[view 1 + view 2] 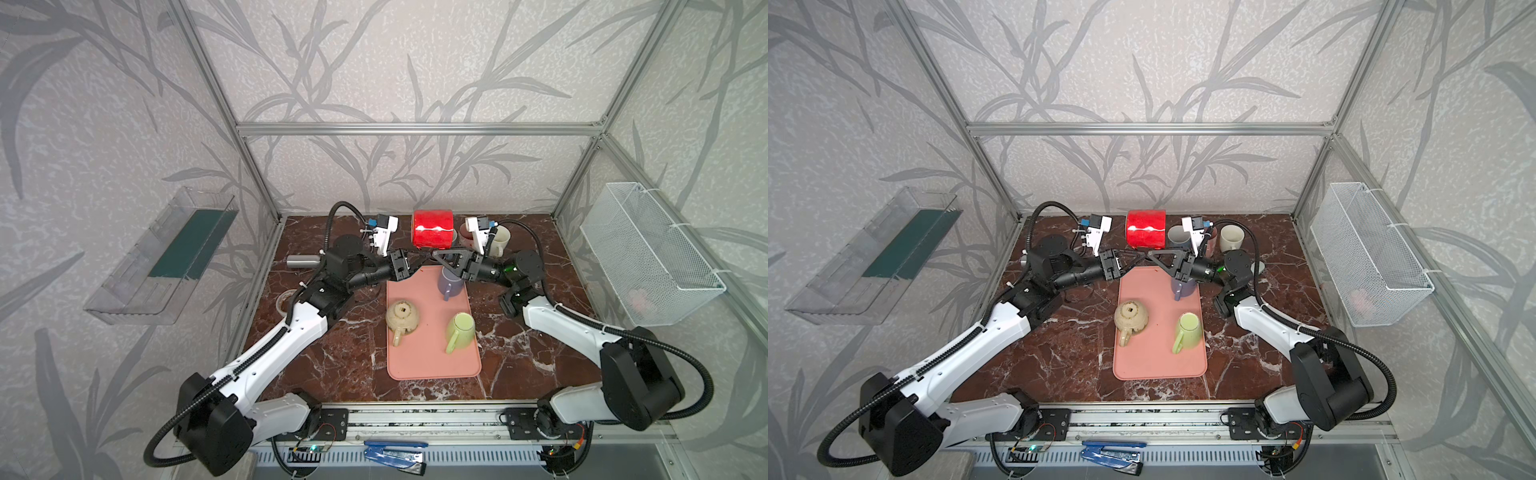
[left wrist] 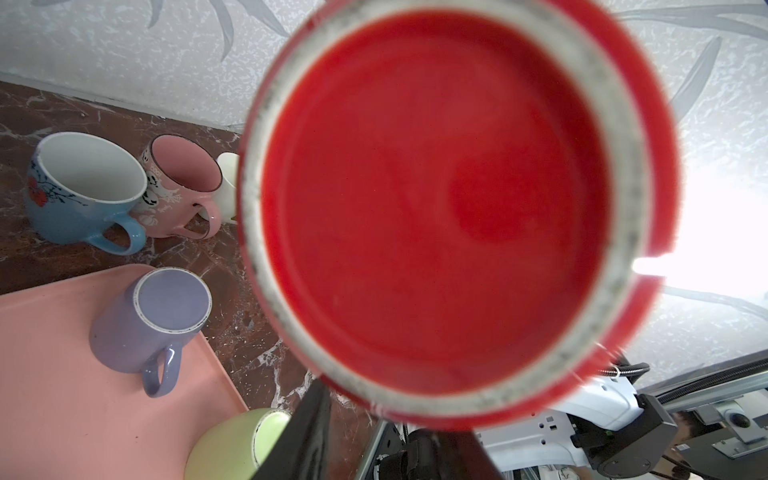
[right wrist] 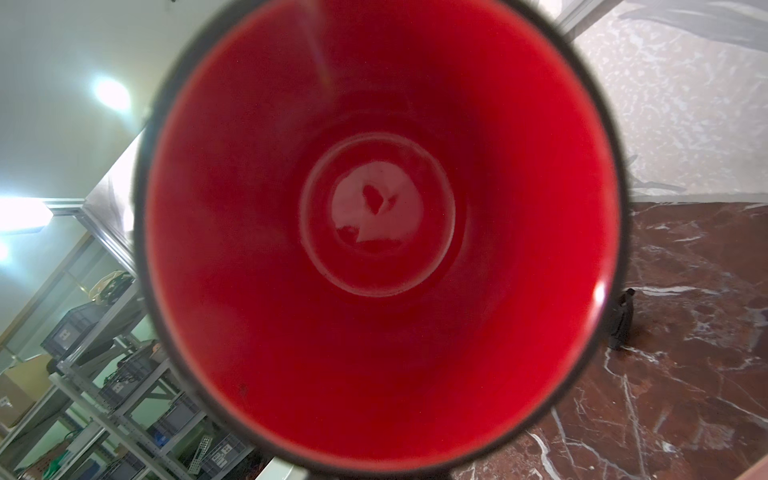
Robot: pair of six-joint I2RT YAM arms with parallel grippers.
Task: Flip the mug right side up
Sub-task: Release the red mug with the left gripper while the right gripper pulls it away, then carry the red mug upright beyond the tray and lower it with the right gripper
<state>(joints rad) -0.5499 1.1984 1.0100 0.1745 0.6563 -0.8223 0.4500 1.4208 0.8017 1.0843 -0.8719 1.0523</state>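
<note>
Glaze on the red mug (image 1: 432, 230) catches a white streak of light as it lies on its side in the air, above the far end of the pink mat (image 1: 432, 365) and clear of the marbled table (image 1: 332, 365). The left gripper (image 1: 417, 258) and the right gripper (image 1: 438, 254) reach in from either side, and in both top views their tips meet just beneath the mug. The left wrist view looks straight at the mug's base, a red disc inside a rough white ring. The right wrist view looks straight into its open mouth, red within a dark rim. So the base faces the left arm and the mouth faces the right arm. A dark, blurred finger (image 2: 311, 428) shows at the edge of the base. At least one gripper must be clamped on the mug to keep it up, but the mug hides the jaws, so I cannot tell which one, or whether either has let go. On the mat three mugs stand bottom up: a purple mug (image 1: 451, 282) at the far end, a beige mug (image 1: 402, 318) and a green mug (image 1: 460, 330) nearer. At the back of the table, mouths up, stand a blue mug (image 2: 83, 191) painted with a red flower on dark twigs, a pink mug (image 2: 183, 187) with white drawings, a web among them, and a cream mug (image 1: 498, 241).
</note>
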